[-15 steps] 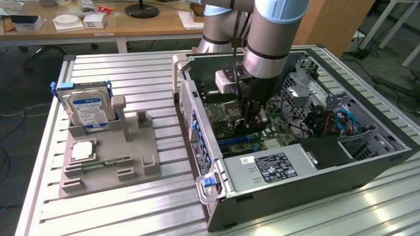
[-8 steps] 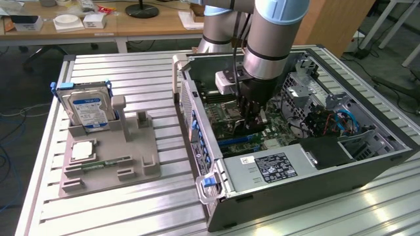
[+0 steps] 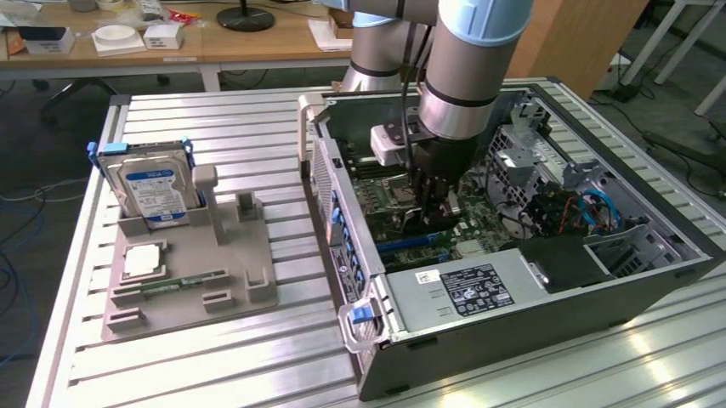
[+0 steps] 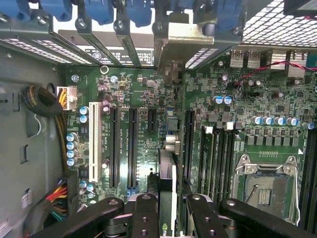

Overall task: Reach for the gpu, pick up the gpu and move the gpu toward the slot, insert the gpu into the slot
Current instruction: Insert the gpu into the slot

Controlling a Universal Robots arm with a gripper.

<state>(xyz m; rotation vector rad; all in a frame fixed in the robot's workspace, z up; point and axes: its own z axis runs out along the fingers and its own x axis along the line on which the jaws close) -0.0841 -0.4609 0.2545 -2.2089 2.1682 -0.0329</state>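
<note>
Even, diffuse indoor light from above. Surface bright, with glare patches on its ribs at the near corner on the exterior view's right. Computer case dimmer inside; arm shades the motherboard. Wrist view: perforated panel washed pale; claw and pinched gpu dark.

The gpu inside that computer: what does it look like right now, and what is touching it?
The gpu is seen edge-on: a thin dark card with a small green logo at the end nearest the gripper, whose black fingers clamp it from both sides. It stands upright on its long edge over the green motherboard, parallel to the long slots. Whether it is seated cannot be told.
</note>
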